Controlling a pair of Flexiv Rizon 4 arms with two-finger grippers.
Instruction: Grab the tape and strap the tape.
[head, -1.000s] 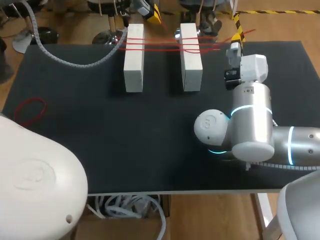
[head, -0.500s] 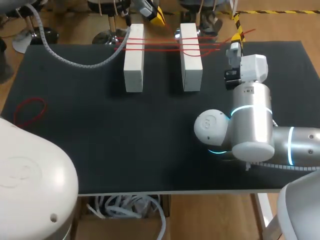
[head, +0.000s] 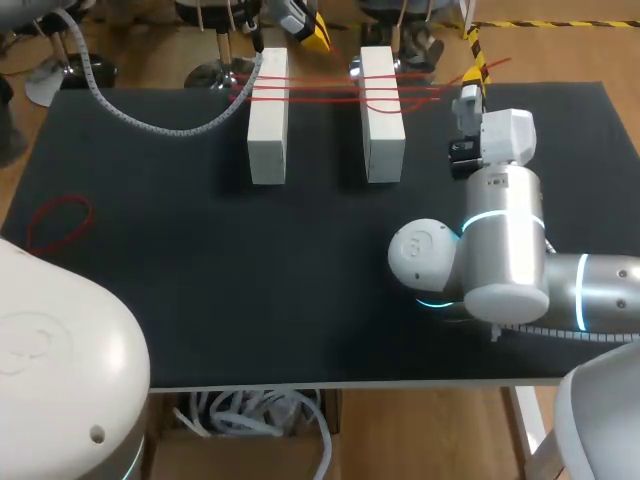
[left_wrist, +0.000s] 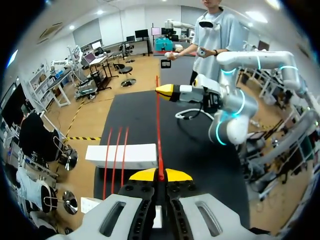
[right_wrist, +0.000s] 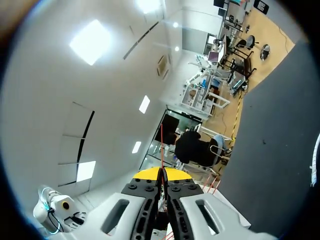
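One shift: left arm housing (head: 50, 370) edged toward near-left tabletop corner. Wrist views show left gripper (left_wrist: 160, 175), right gripper (right_wrist: 162, 173) clamped on sagging red band (left_wrist: 158, 125); head view alone shows loose band (head: 60, 222).

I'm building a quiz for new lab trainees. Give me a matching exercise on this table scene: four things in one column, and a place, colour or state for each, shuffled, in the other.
Things:
1 loose red band
2 white blocks
3 left claw
4 table

Descriptions:
a black
b shut on a sagging red band
c lying alone near the table's left edge
d spanned by stretched red bands

Pairs: 1-c, 2-d, 3-b, 4-a.
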